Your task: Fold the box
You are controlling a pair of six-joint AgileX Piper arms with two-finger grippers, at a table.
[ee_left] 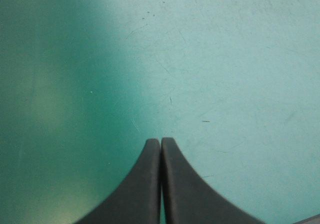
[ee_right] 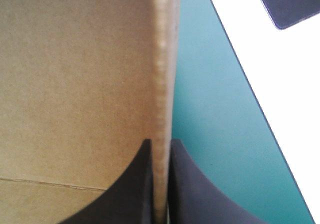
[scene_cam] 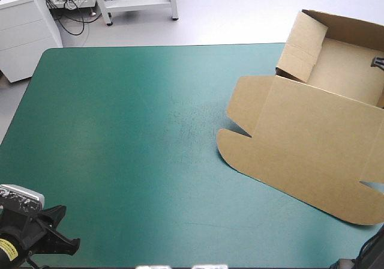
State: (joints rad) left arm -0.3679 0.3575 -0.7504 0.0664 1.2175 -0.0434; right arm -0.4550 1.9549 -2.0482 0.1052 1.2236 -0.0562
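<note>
The brown box point(scene_cam: 312, 131) lies at the table's right side. Its tray part point(scene_cam: 342, 65) has walls raised at the far right, and the lid panel lies flat toward the front. In the right wrist view my right gripper point(ee_right: 160, 145) is shut on the upright edge of a box wall point(ee_right: 162, 74), with the box's inner face point(ee_right: 75, 84) to one side. Only a black tip of that gripper point(scene_cam: 378, 61) shows at the tray's right wall in the high view. My left gripper point(scene_cam: 67, 240) sits at the near left corner, its fingers point(ee_left: 160, 143) shut on nothing over bare cover.
The teal-green cover point(scene_cam: 132, 131) stretches from the box to the left edge. Past the held wall, a strip of cover point(ee_right: 210, 124) runs to the table's edge, with pale floor beyond. A white cabinet point(scene_cam: 24, 29) stands off the far left corner.
</note>
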